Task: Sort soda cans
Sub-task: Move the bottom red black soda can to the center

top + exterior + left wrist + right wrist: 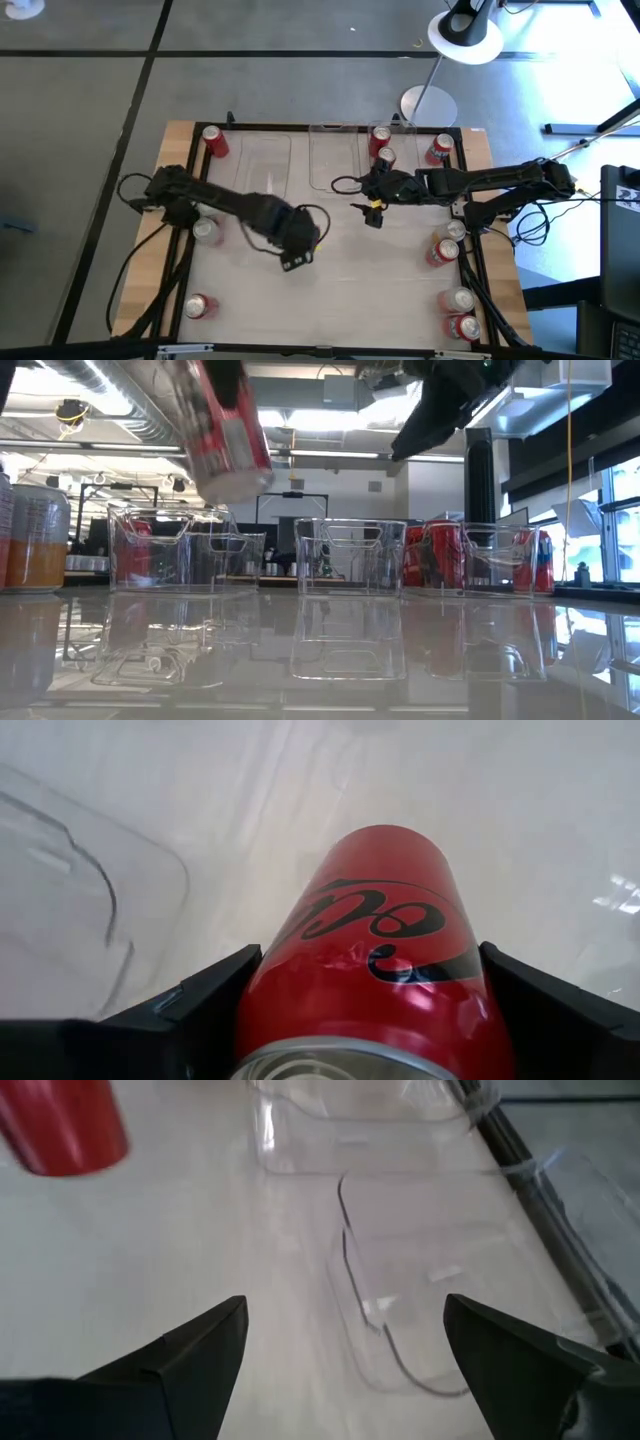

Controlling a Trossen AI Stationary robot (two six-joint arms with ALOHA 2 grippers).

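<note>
I see a red soda can clamped between the jaws of the left gripper. In the low view this held can hangs tilted in the air, clear of the tabletop. In the high view the left gripper sits over the middle of the tabletop, just in front of the left clear bin.

The right gripper hovers near the tabletop's centre, in front of the middle clear bin. Its jaws stand apart with nothing between them; its wrist view shows bare tabletop and clear bin walls beyond the fingers.

The remaining cans are spread around the edges: one at the far left corner, one beside the left arm, one at the near left. Two stand at the far centre-right, one at the far right corner, and several lie along the right edge down to the near right corner.
</note>
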